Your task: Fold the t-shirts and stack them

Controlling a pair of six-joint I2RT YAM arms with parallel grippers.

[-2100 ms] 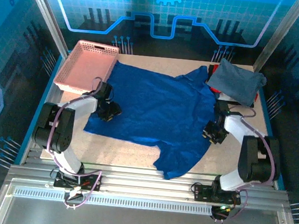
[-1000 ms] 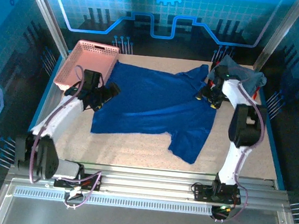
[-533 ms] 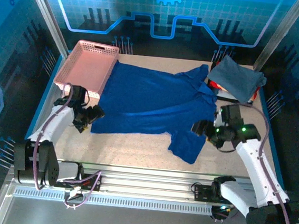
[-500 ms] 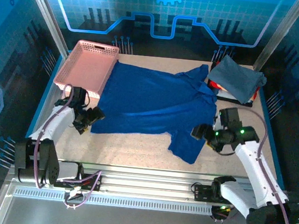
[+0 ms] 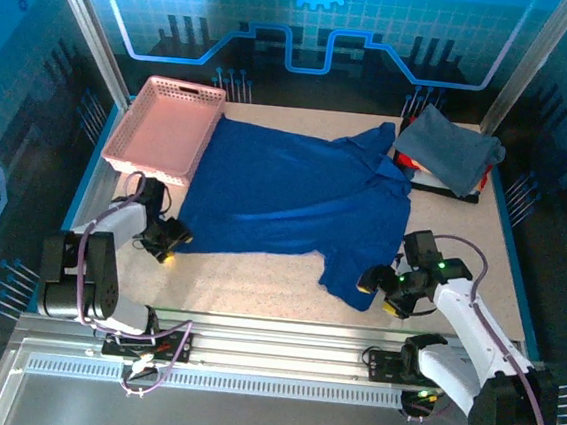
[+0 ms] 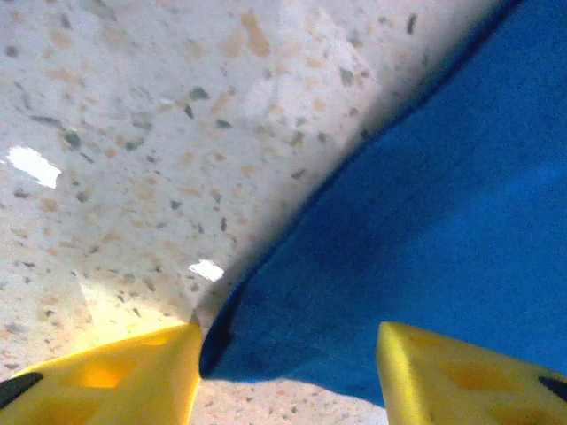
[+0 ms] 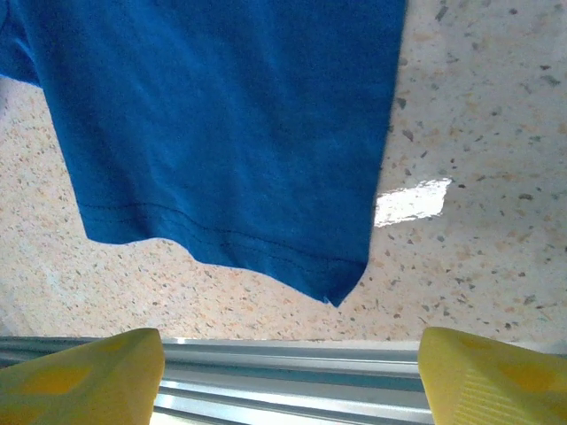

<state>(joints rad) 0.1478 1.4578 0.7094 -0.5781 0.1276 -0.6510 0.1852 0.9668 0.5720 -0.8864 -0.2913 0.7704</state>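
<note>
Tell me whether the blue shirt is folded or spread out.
Spread out. The blue shirt lies flat across the table, one sleeve stretched toward the near edge.

Overhead view from behind, whole table (image 5: pixel 257 282); wrist views close, downward, on its blue t-shirt (image 5: pixel 285 193)

One royal-blue (image 5: pixel 285 198) t-shirt, one folded stack (slate-grey (image 5: pixel 450 153) on top), one pink basket (image 5: pixel 161 130), two grippers (image 5: pixel 168 247) (image 5: pixel 376 290)
</note>
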